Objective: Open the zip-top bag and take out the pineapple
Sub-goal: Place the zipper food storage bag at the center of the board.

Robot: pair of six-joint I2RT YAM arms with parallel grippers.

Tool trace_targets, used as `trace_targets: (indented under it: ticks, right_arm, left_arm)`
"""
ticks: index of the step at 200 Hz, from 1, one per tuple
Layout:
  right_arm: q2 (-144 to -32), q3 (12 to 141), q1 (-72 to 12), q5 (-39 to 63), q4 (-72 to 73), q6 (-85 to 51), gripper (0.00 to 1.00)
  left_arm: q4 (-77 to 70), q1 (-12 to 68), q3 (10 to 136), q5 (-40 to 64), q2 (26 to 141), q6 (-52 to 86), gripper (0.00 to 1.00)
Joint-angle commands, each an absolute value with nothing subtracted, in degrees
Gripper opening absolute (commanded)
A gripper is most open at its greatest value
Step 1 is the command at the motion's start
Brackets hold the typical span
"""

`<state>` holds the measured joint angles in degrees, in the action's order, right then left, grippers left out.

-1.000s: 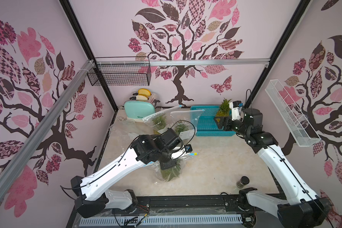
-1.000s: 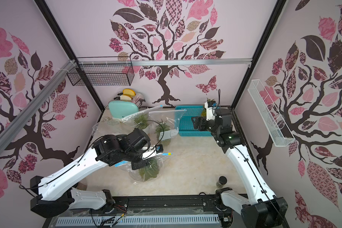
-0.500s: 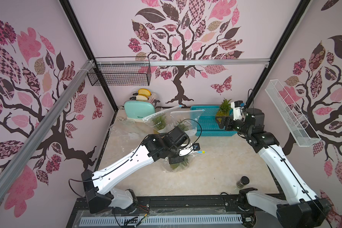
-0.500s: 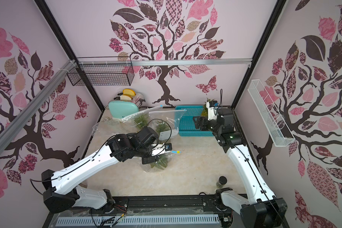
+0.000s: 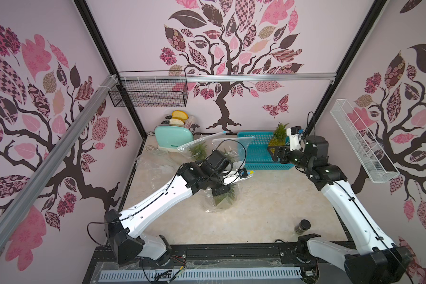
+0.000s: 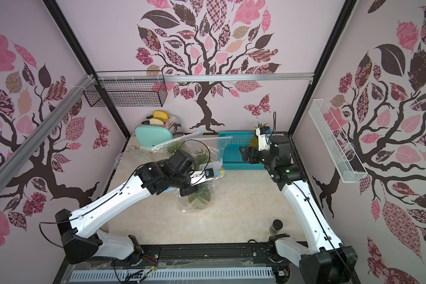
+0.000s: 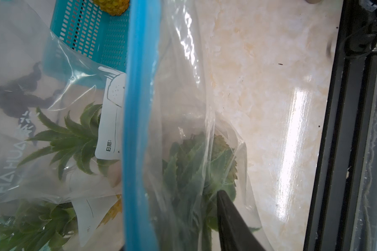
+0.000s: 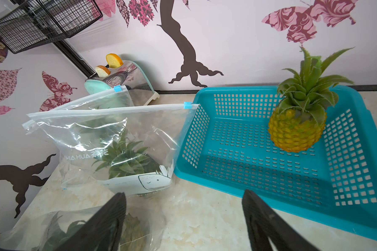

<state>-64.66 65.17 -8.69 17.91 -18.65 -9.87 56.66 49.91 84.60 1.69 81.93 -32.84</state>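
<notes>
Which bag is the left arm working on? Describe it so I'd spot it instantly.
Find the teal basket at the back. Two upright bags stand beside it; the third bag sits mid-table, at the left gripper. Only it sits apart from the others.

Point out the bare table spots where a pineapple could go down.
Bare marble lies between the centre bag and the jar, and along the front rail. The basket floor beside its pineapple is free too. Crowded: the back left, with toaster and two standing bags.
</notes>
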Motion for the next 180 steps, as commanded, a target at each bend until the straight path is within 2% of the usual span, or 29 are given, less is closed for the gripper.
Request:
trace_targets:
  ticks: [1,64,113,180]
  right_arm:
    - [-64.5,65.0,-8.3,18.9,-19.1,-8.8,0.86]
    - [-63.7,65.1,-8.3,22.4,-19.6,-8.3,0.86]
    - [-62.8,65.3,-8.3,30.8,-20.9,-6.0,0.83]
    - [-64.2,65.3,-8.4,31.5,-23.0,-5.3,0.82]
  left_arm:
    - [55.9,50.1,87.8,2.2,82.3,-33.6,0.42]
    - [60.5,50.3,95.9,2.5,80.5,-34.5,0.45]
    - [61.7,50.3,99.0,10.2,79.4,-33.7,0.43]
    - [59.8,49.9,101.2,12.0,86.6,-35.0,0.43]
